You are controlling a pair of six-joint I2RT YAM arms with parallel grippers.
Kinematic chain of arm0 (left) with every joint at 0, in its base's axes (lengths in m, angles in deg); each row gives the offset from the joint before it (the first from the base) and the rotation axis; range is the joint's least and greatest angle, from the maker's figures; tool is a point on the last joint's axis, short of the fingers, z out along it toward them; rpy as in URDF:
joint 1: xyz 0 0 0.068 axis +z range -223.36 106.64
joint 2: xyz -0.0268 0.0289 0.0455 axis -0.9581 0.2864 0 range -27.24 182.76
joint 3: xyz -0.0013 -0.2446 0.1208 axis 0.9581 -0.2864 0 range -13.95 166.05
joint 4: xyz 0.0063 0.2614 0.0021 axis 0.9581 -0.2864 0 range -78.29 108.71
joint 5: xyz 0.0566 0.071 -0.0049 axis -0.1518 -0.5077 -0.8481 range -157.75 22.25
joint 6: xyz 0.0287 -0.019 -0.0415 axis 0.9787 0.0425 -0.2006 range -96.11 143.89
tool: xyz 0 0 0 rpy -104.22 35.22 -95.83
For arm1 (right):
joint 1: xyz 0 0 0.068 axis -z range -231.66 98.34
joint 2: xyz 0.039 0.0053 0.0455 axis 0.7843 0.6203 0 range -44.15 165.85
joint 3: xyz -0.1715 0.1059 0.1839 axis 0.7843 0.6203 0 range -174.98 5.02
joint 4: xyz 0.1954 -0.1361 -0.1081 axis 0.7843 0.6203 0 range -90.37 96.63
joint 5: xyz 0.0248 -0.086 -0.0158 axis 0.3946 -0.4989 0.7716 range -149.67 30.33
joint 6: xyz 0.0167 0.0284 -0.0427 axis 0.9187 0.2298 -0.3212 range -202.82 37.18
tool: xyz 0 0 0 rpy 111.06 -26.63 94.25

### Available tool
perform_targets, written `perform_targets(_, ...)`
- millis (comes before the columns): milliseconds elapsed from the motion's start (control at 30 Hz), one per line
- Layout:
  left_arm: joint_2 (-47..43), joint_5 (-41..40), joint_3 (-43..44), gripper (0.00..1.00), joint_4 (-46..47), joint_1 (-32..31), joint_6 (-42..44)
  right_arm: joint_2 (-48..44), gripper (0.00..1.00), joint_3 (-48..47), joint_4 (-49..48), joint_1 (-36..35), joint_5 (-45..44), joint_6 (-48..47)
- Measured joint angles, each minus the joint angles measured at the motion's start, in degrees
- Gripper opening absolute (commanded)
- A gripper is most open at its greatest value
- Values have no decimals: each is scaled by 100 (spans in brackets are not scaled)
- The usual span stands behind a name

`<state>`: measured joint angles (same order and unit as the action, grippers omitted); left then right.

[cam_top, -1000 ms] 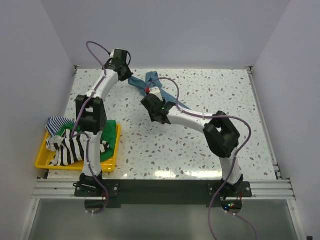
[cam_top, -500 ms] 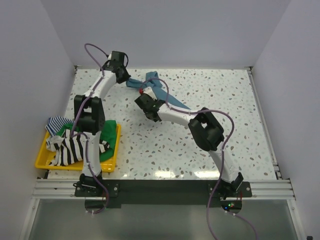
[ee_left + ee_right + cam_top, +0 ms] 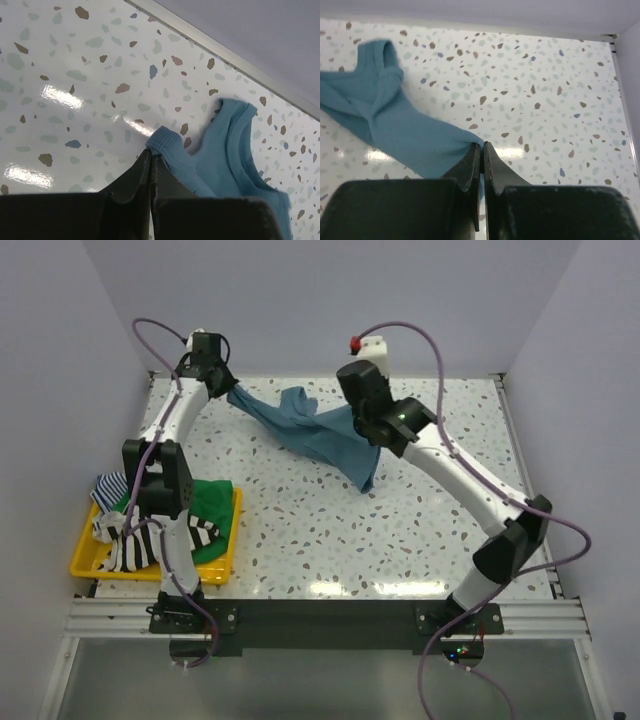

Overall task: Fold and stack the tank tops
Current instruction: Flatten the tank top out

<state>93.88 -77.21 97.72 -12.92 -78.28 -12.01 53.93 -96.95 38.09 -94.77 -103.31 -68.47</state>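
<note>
Table: the speckled table [image 3: 450, 530] now shows bare surface in the middle, where a second ago both arms crowded together over a bunched cloth.
Arms: the left arm [image 3: 165, 430] has swung out to the far-left corner. The right arm [image 3: 460, 465] has risen and pulled away to the right, so the two wrists now stand well apart.
Teal tank top: the teal tank top [image 3: 310, 430] is no longer a crumpled knot. It spans between the two grippers over the far half of the table, sagging in the middle, with one end drooping below the right gripper. Whether that end touches the table cannot be told.
Tray: the yellow tray [image 3: 85, 565] at the near left has not changed. It holds the black-and-white striped top [image 3: 125, 545], the green top [image 3: 212, 502] and the thin blue-striped top [image 3: 108, 485] in a loose heap.
Left gripper: the left gripper [image 3: 151, 157] is clamped on a ribbed strap end of the teal tank top, as it was before.
Right gripper: the right gripper [image 3: 481, 147] was half spread a second ago and has now pinched tight on the cloth's other edge.
Meaning: the top looks picked up and spread out. Laying it flat probably comes next, and no fold or stack has been started.
</note>
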Motion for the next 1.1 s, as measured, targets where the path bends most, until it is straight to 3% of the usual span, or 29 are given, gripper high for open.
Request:
perform_targets(167, -249, -15, -131, 0, 33, 146, 66, -822, 0, 245, 114, 516, -59, 125)
perform_targets(333, -146, 31, 212, 0, -85, 227, 111, -710, 0, 1062, 131, 1276, 315, 433)
perform_targets(400, 98, 85, 675, 0, -199, 254, 131, -380, 9, 1484, 111, 1683, 643, 603)
perform_targets(433, 251, 149, 933, 1, -208, 264, 151, -162, 21, 1611, 114, 1849, 785, 688)
perform_targets(467, 415, 212, 1187, 3, -223, 273, 164, 85, 26, 1687, 105, 1991, 907, 787)
perform_targets(600, 953, 566, 1851, 21, -175, 293, 195, 1036, 53, 1716, 103, 2371, 1311, 981)
perform_targets(700, 1062, 787, 1847, 39, -168, 304, 238, 1161, 61, 1847, 52, 2409, 1478, 1025)
perform_targets(767, 1058, 850, 1775, 45, -103, 304, 223, 1045, 59, 1882, 28, 2271, 1397, 992)
perform_targets(933, 944, 914, 1405, 46, 90, 304, 201, 658, 40, 1974, -431, 1488, 1226, 673)
perform_targets(1100, 256, 872, 33, 43, 446, 216, -7, 1021, 31, 1834, -791, 907, 1327, 310)
